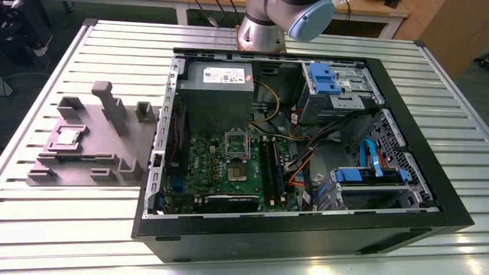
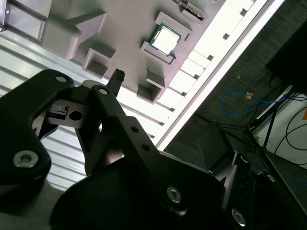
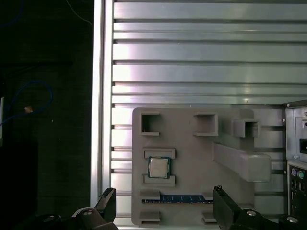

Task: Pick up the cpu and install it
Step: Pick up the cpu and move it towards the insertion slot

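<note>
Claw (image 3: 164, 189) wide, empty, finger bases cut off; cpu (image 3: 159, 167) untouched in grey holder (image 3: 192, 167) recess.

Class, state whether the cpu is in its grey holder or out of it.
In. The cpu lies flat between two brackets of the grey holder; the open gripper is clear of it.

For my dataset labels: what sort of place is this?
Probably a robotics lab bench for computer assembly: an open black desktop computer case lies on a ribbed aluminium table, beside a grey-purple plastic fixture holding a small silvery square cpu.
</note>
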### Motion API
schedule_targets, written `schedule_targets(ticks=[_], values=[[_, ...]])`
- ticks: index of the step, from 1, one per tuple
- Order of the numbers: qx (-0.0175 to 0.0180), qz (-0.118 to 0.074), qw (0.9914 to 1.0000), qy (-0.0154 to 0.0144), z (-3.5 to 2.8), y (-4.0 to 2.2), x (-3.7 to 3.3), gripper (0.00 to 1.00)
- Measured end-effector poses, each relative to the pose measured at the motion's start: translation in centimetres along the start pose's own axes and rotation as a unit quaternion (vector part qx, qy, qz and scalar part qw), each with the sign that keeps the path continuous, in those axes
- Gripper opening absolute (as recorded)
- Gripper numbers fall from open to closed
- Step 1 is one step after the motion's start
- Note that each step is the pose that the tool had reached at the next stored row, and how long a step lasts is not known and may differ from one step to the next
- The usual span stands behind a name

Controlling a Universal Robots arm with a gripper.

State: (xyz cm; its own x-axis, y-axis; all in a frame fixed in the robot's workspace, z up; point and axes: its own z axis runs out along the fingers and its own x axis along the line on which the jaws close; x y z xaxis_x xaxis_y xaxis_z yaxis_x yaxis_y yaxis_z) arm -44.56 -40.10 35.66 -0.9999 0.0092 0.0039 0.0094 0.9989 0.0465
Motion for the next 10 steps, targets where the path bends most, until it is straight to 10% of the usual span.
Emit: schedule_targets(ticks=[10], values=[[0.0000, 0.000, 1.00000, 0.0000, 0.22, -0.01, 0.00, 0.88]])
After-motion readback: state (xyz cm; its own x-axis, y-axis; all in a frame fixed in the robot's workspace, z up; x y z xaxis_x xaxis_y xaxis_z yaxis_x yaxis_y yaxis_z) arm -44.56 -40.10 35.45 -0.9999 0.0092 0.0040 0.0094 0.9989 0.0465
